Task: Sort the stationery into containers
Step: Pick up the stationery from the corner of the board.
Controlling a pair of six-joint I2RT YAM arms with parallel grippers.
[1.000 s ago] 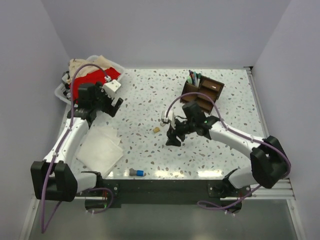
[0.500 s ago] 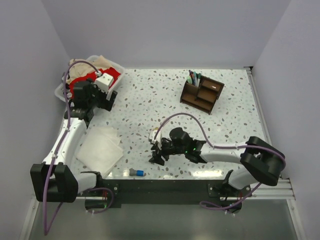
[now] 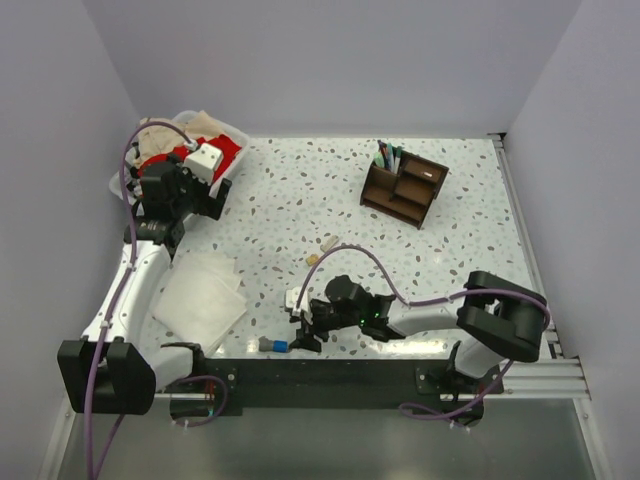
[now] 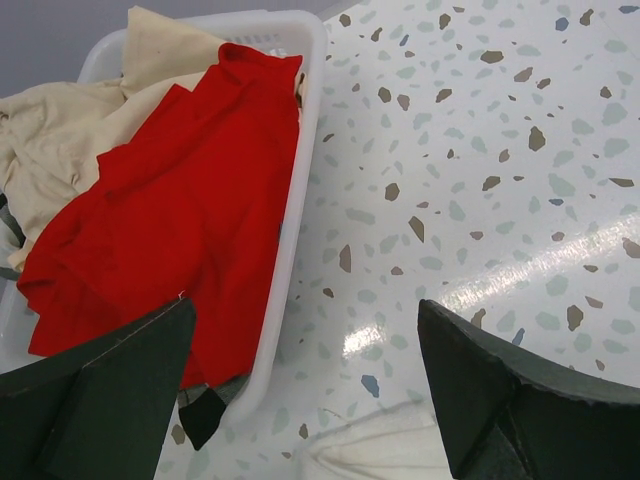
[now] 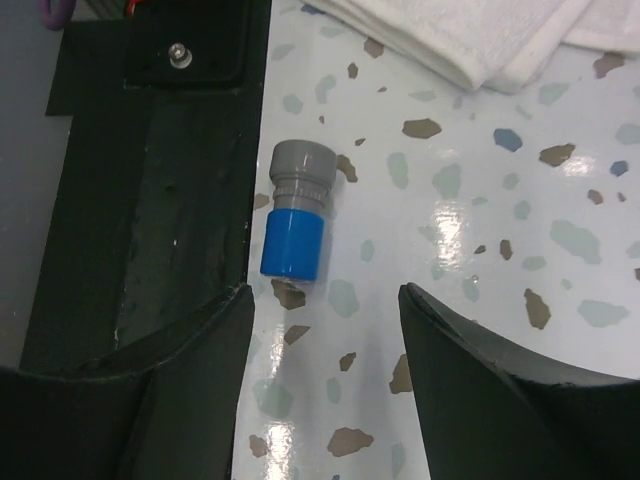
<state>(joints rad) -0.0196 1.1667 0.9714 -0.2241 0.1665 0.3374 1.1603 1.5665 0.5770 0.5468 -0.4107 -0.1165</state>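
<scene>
Grey at one end and blue at the other, the stub (image 5: 297,222) is lying on its side on the speckled surface (image 5: 480,250) at the near edge, just beside the black base plate (image 5: 150,230) and apart from the white folded cloth (image 5: 470,40). The right gripper (image 5: 325,400) is hovering low just short of it with its jaws apart and nothing between them. The stub is sitting ahead of the opening and somewhat toward the plate-side finger.

Judgement on the step in hand, picking up the stub: the gripper is needing to advance and shift a little toward the plate so that the stub is centred. One finger is having to pass into the narrow strip between stub and plate without riding up onto the plate edge. As the piece is round and short, it is likely to roll. Closing across the middle, where grey is meeting blue, is looking the safest hold.

The wooden desk organizer (image 3: 405,188), with pens (image 3: 388,155) standing in its tall rear compartment, is well apart at the far right. A tan eraser (image 3: 313,259) is lying loose mid-surface.

The left gripper (image 4: 305,400) is hanging spread and empty beside the white basket (image 4: 260,20) holding a red garment (image 4: 170,220).

No brand, label or readable writing is showing on any item.
</scene>
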